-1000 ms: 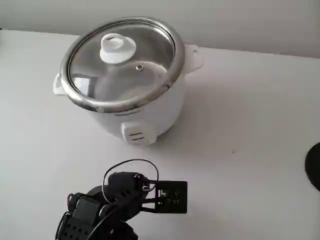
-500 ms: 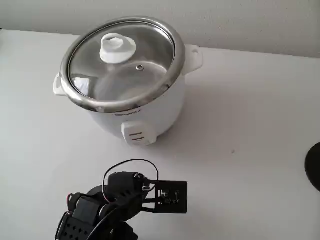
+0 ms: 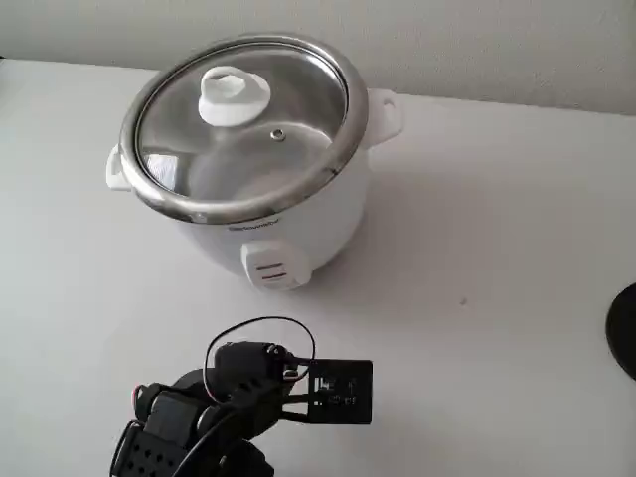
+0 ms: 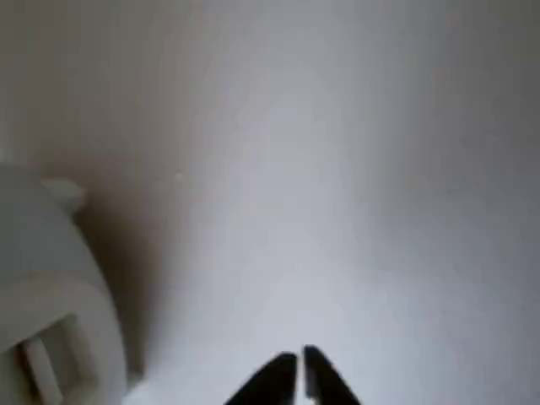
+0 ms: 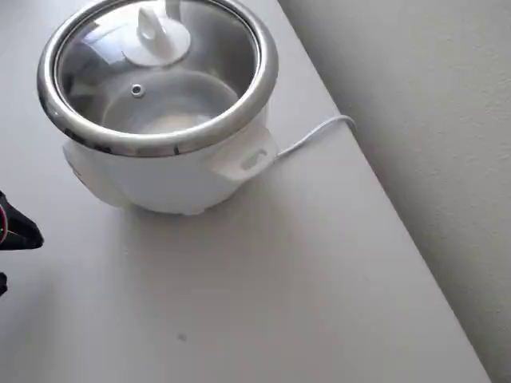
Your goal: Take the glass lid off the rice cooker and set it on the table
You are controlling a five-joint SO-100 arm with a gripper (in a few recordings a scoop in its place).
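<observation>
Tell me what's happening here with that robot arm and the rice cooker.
Nothing is being handled yet. The glass lid sits on the rice cooker, its white knob untouched. In the fixed view the arm just shows at the left edge of the picture, to the left of the cooker and apart from it. In the wrist view the gripper hangs over bare table, its fingers nearly together and holding nothing, with the cooker body off to the left.

Plain pale wall [image 3: 497,45] behind white tabletop; soft, even light.
</observation>
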